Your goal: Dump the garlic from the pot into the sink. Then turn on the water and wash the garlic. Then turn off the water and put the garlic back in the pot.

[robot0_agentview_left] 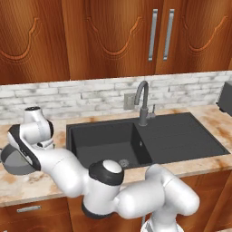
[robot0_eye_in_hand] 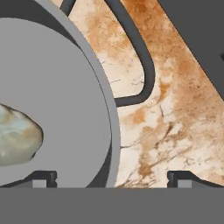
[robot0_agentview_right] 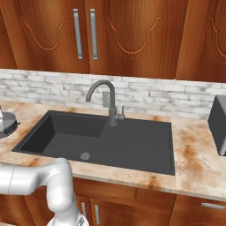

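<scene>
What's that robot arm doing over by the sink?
The white robot arm is reaching down over a grey pot that sits on the counter to the left of the dark sink. Its gripper is open, with one fingertip over the pot's rim and the other outside it, near the dark loop handle. The garlic lies in the pot. No water runs from the faucet.
</scene>
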Tool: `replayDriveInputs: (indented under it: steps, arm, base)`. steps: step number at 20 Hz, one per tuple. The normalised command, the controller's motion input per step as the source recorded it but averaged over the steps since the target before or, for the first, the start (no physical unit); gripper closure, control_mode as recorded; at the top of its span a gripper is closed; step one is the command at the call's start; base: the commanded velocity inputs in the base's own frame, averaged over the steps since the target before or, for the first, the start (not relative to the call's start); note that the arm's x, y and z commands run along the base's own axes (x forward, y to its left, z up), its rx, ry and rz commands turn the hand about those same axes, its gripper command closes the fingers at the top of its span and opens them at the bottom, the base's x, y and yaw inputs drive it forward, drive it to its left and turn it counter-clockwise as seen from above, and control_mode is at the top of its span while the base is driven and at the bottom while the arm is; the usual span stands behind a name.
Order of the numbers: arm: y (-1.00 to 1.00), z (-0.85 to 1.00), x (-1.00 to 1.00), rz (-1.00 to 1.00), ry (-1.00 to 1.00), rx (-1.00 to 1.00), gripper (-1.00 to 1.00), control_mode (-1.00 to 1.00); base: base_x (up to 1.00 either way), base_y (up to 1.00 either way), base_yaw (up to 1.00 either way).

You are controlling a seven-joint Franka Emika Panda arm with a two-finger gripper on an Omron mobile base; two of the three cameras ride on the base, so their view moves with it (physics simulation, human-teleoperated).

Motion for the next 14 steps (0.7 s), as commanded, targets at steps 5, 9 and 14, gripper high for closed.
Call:
replayDriveInputs:
  steps: [5,9,14]
  arm:
    - [0.02,-0.26,0.0,-0.02,0.0,-0.01,-1.0,-1.0]
    - [0.01,-0.21,0.08,-0.02,0.0,0.0,-1.0,-1.0]
    - [0.05,-0.17,0.2,0.0,0.0,0.0,-1.0,-1.0]
  base:
    - [0.0,0.0,0.0]
    - [0.0,0.0,0.0]
    - [0.0,0.0,0.0]
